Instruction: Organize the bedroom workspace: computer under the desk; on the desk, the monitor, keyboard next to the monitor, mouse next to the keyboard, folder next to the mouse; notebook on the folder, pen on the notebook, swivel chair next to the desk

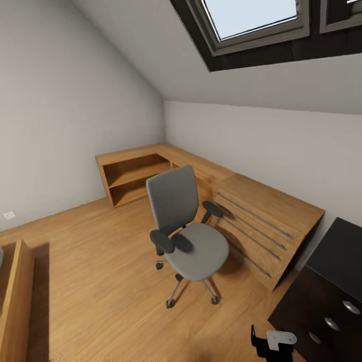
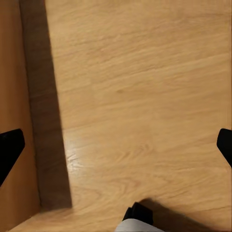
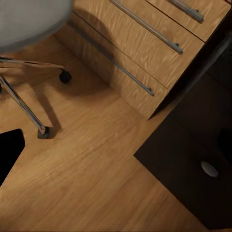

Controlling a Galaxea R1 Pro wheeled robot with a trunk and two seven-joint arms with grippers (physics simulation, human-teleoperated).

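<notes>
The grey swivel chair point(image 1: 186, 226) stands mid-floor on its chrome base, its seat bare. Its seat edge and a castor point(image 3: 65, 76) show in the right wrist view. At the lower right is a corner of the black desk point(image 1: 342, 251), with its drawer block point(image 1: 317, 311) and round knobs. My right gripper point(image 1: 274, 343) hangs low beside that block, open over the floor point(image 3: 116, 145). My left gripper point(image 2: 116, 145) is open over bare floor, its fingertips point(image 2: 9, 150) wide apart. The computer, monitor, keyboard, mouse, folder, notebook and pen are out of view.
A low light-wood shelf and drawer unit point(image 1: 251, 211) runs along the far walls behind the chair, its drawers point(image 3: 145, 43) close to the black block. A wooden frame point(image 1: 17, 296) stands at the left. A skylight point(image 1: 251, 20) is overhead. Open floor point(image 1: 100, 261) lies left of the chair.
</notes>
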